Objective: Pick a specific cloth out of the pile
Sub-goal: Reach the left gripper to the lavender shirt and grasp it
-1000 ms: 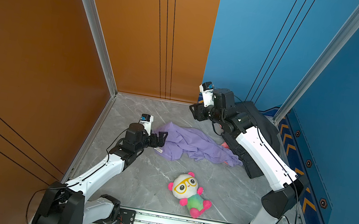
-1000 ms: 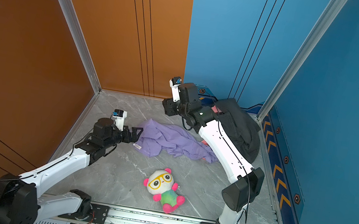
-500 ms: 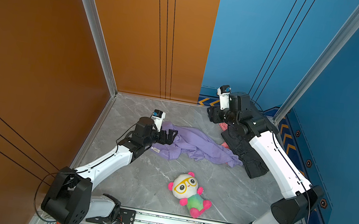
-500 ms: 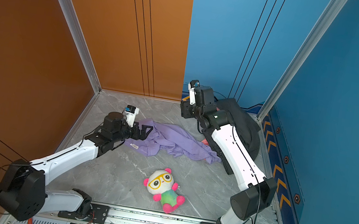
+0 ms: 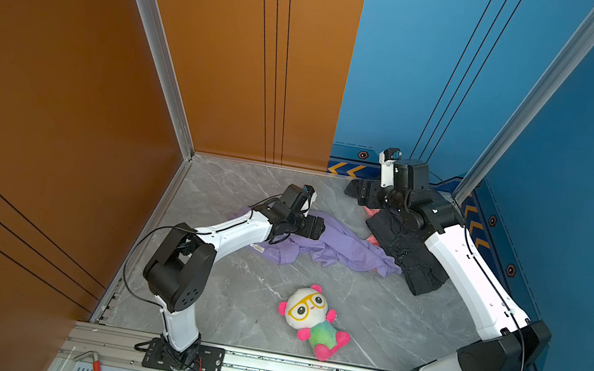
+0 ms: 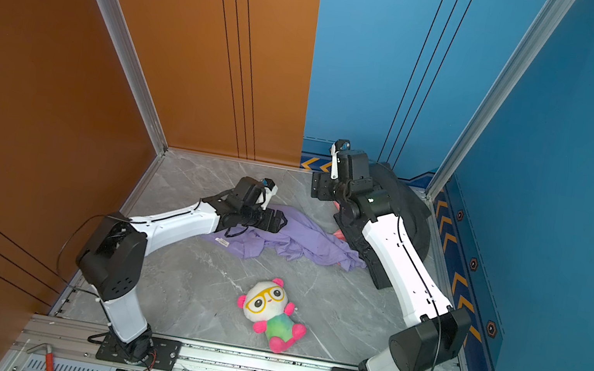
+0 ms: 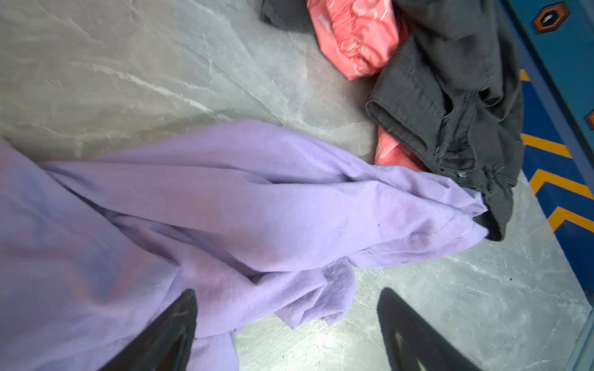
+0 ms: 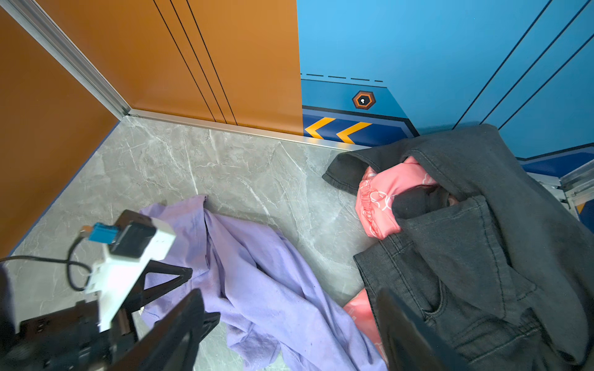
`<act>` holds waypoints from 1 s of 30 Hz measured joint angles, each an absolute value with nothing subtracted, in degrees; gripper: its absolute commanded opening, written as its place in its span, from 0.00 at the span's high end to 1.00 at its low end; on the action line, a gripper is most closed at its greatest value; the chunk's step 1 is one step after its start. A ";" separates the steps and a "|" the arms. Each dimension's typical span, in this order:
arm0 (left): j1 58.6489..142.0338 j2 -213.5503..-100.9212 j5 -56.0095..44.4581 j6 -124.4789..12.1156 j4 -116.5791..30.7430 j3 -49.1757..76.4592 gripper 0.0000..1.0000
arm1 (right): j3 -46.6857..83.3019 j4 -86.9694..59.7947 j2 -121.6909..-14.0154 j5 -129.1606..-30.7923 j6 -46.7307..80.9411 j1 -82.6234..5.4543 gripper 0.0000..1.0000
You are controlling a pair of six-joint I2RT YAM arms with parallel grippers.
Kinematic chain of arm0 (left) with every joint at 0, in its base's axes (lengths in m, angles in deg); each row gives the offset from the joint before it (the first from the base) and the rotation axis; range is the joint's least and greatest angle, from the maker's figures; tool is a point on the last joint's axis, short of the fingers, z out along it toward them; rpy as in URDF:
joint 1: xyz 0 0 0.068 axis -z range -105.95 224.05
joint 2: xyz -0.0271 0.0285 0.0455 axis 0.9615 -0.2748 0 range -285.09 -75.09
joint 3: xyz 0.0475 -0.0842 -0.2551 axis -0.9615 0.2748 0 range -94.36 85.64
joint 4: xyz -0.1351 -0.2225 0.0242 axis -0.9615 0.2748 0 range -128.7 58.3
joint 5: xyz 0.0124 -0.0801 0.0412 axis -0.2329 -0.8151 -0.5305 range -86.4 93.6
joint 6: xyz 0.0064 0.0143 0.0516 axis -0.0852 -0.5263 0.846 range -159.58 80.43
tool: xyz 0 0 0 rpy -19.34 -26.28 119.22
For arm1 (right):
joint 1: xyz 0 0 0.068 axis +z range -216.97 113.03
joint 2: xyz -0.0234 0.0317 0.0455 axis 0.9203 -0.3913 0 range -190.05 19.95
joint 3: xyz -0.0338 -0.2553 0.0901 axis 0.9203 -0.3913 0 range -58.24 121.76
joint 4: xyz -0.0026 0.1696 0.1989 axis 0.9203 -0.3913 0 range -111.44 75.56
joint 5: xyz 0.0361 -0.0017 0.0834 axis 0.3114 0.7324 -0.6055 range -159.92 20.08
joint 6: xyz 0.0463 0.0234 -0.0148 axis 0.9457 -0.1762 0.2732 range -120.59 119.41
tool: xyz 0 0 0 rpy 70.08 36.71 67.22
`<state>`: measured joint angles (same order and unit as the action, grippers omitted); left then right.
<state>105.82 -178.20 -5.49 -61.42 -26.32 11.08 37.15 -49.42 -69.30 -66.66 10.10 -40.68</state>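
Left gripper (image 7: 287,291) and right gripper (image 8: 289,290) both gape empty; the cloth (image 7: 257,199) lies just beneath the left one, far end touching the pile (image 7: 450,96), not yet pulled clear.

Cloth (image 5: 342,249) spread mid-desk (image 5: 229,289). Right of the cloth, touching its end: the rest of the pile (image 6: 411,214), jeans (image 5: 410,254) over a garment (image 8: 382,196). Before the cloth, apart: plush toy (image 5: 311,319). Left gripper (image 5: 316,228) above the cloth's left part; right gripper (image 5: 357,192) behind and right of it.

Soft matt lavender cloth (image 7: 257,199), coarse dark denim jeans (image 7: 450,96), glossy marbled floor (image 7: 128,64).
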 measured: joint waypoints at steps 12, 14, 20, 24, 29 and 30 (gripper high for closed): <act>106.39 -189.50 -3.45 -72.04 -18.71 0.80 0.34 | 34.24 -49.40 -69.30 -67.86 10.83 -40.86 0.06; 106.37 -190.86 -3.43 -73.20 -18.43 -0.46 0.47 | 33.67 -49.40 -69.28 -68.51 10.85 -40.97 0.06; 106.30 -193.28 -4.13 -75.74 -17.77 -1.82 0.88 | 32.08 -49.40 -69.15 -70.33 10.85 -41.49 0.06; 105.60 -193.28 -4.70 -76.57 -17.60 -2.02 1.00 | 29.92 -49.40 -67.64 -71.29 10.85 -41.67 0.06; 103.50 -192.85 -5.29 -76.72 -17.29 -3.24 1.00 | 27.60 -49.40 -65.00 -71.75 10.85 -41.86 0.05; 102.94 -192.50 -5.29 -76.74 -17.07 -3.63 1.00 | 27.40 -49.40 -64.65 -71.81 10.85 -41.86 0.05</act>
<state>102.94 -192.50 -5.29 -76.74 -17.07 -3.63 27.40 -49.40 -64.65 -71.81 10.85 -41.86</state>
